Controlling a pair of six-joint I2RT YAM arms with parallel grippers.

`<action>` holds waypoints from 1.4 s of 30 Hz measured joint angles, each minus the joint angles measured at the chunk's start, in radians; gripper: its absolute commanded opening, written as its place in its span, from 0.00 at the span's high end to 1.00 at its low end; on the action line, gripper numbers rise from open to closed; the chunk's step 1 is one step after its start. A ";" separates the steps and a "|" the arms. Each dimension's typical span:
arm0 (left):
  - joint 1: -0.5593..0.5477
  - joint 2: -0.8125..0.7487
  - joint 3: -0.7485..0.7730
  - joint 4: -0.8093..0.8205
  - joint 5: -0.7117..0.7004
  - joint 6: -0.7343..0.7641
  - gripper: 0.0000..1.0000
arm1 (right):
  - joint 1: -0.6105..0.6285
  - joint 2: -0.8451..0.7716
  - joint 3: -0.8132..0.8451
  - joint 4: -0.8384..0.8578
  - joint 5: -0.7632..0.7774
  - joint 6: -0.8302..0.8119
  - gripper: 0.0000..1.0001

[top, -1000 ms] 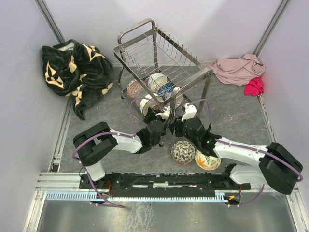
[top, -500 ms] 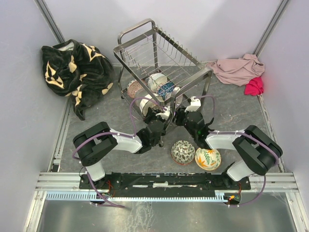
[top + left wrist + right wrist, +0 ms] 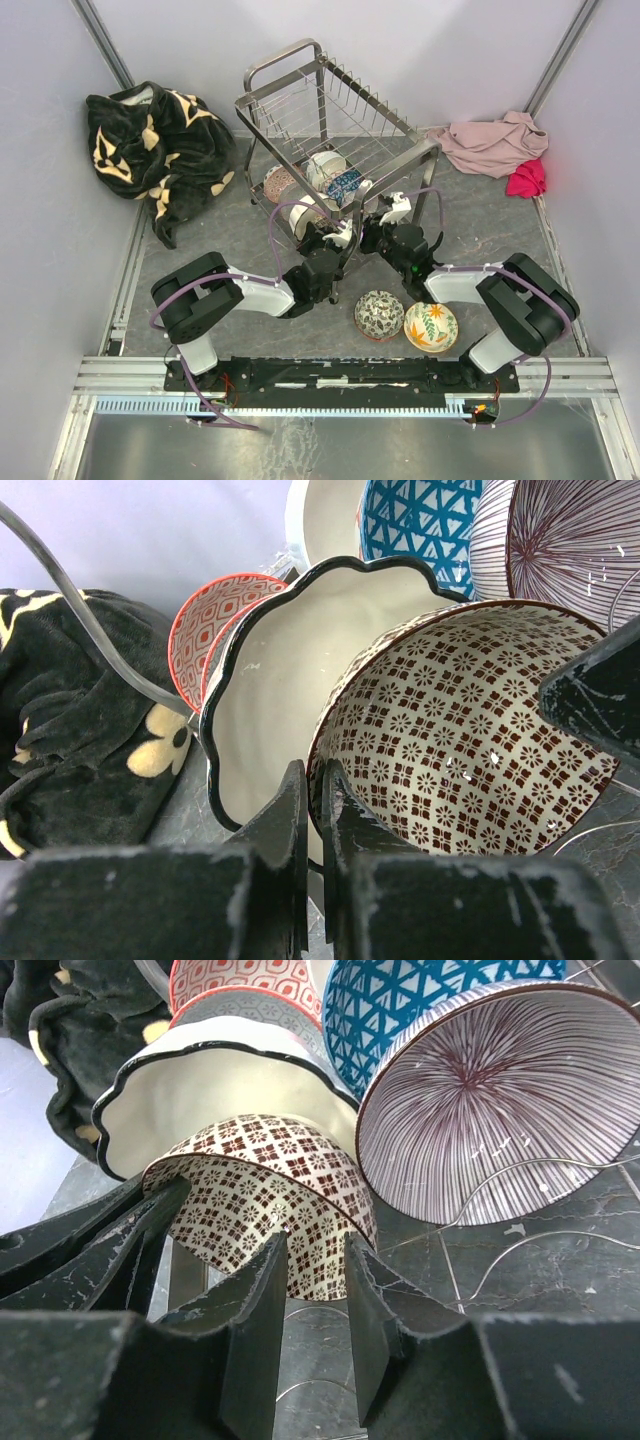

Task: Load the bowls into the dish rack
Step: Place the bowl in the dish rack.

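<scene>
Nearest the arm bases, two loose bowls are sitting on the grey worktop (image 3: 490,230): a mosaic bowl (image 3: 380,313) touching a leaf-print bowl (image 3: 431,326), with open room to their left. Left claw (image 3: 315,780) is pinching the rim of the brown-checked bowl (image 3: 460,730), jaws almost together. Right claw (image 3: 315,1245) is sitting narrow-gapped at that bowl's open side; cannot tell if it is gripping. The bowl is leaning on a scalloped white bowl (image 3: 270,690), with a red-diamond bowl (image 3: 215,615), blue lattice bowl (image 3: 420,525) and purple-striped bowl (image 3: 500,1090) crowding behind it. All are sitting in the lower tier of the dish rack (image 3: 428,150), chrome wire with looped handles, standing mid-worktop. A black blanket (image 3: 150,145) is lying far left; a pink cloth (image 3: 492,142) and red cloth (image 3: 527,178) are hugging the far right wall.
</scene>
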 measured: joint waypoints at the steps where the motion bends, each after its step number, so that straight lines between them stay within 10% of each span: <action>1: 0.000 0.000 0.000 0.000 0.000 0.000 0.97 | 0.000 0.003 0.002 0.001 -0.009 -0.001 0.64; 42: 0.000 0.000 -0.001 0.001 0.000 0.003 0.97 | 0.000 0.027 0.113 -0.164 0.058 -0.169 0.71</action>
